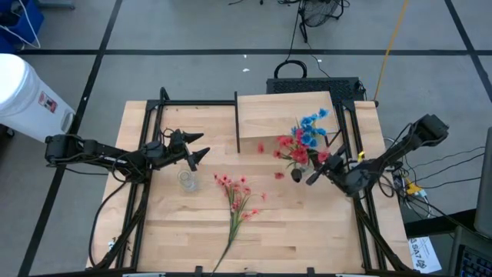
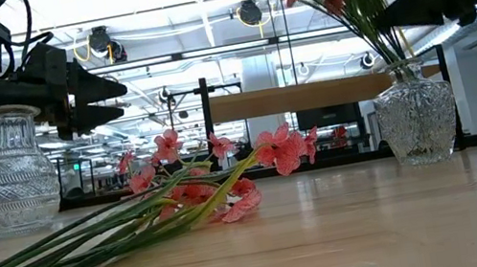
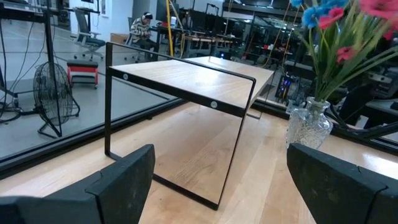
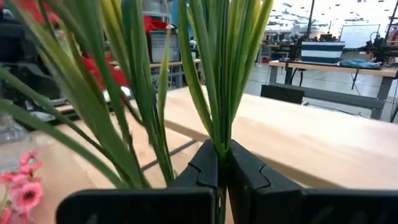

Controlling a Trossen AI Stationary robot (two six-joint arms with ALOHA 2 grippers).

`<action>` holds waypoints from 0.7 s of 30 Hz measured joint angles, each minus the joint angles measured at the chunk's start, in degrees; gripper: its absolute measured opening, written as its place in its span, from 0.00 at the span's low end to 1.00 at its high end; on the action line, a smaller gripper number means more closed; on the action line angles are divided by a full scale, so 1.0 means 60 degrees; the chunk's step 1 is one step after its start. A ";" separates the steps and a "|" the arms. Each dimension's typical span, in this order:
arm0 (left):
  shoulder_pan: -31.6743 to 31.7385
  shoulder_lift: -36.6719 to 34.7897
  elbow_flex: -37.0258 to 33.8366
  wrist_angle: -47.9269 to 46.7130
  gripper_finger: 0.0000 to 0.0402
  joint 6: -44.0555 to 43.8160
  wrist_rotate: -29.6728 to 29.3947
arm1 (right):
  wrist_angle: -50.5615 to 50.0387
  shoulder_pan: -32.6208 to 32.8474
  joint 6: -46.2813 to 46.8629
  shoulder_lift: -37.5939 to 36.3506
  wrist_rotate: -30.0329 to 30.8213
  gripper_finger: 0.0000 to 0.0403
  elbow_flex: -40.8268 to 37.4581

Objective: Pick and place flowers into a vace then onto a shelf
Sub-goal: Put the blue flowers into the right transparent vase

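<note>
High view is showing the right gripper (image 1: 314,171) reaching in beside the filled vase (image 1: 297,174), which is standing on the tabletop (image 1: 307,231) just in front of the shelf (image 1: 284,123), and the right wrist view explains the pose: its fingers are pressing together on a bunch of green stems (image 4: 217,93), probably steadying or seating them in the vase so the red and blue flowers (image 1: 304,138) are standing upright. The left gripper (image 1: 192,150) is hovering with its fingers spread wide and holding nothing, just above the empty vase (image 1: 187,181), likely waiting. A pink spray (image 1: 234,201) is lying flat mid-table, not yet picked. The filled vase's mouth is staying hidden under blossoms from above, and the low view is cutting off the flower tops, so I cannot tell how deep the gripped stems are sitting. The shelf's far legs are being lost against the table frame.
</note>
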 joint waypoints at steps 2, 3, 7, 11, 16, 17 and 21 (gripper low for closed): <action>0.0000 0.0000 -0.0003 -0.0003 0.91 0.0000 0.0000 | -0.0251 0.0000 0.0444 0.0162 0.0143 0.00 0.0000; 0.0000 -0.0002 -0.0002 -0.0001 0.91 0.0000 0.0000 | -0.0373 0.0000 0.0695 0.0246 0.0211 0.00 0.0000; 0.0000 -0.0003 -0.0003 -0.0001 0.91 0.0000 0.0000 | -0.1056 0.0000 0.1748 0.0533 0.0203 0.00 0.0000; 0.0000 -0.0002 -0.0001 -0.0003 0.91 0.0000 0.0000 | -0.1778 0.0000 0.2915 0.0866 0.0206 0.00 -0.0004; 0.0000 0.0000 -0.0003 0.0000 0.91 0.0000 0.0000 | -0.2375 0.0000 0.4225 0.1239 0.0235 0.00 -0.0004; 0.0000 0.0000 0.0000 0.0000 0.91 0.0000 0.0000 | -0.2400 0.0000 0.4434 0.1282 0.0235 0.00 -0.0004; 0.0000 0.0000 -0.0002 -0.0002 0.91 0.0000 0.0000 | -0.2420 0.0000 0.4719 0.1531 0.0259 0.01 0.0007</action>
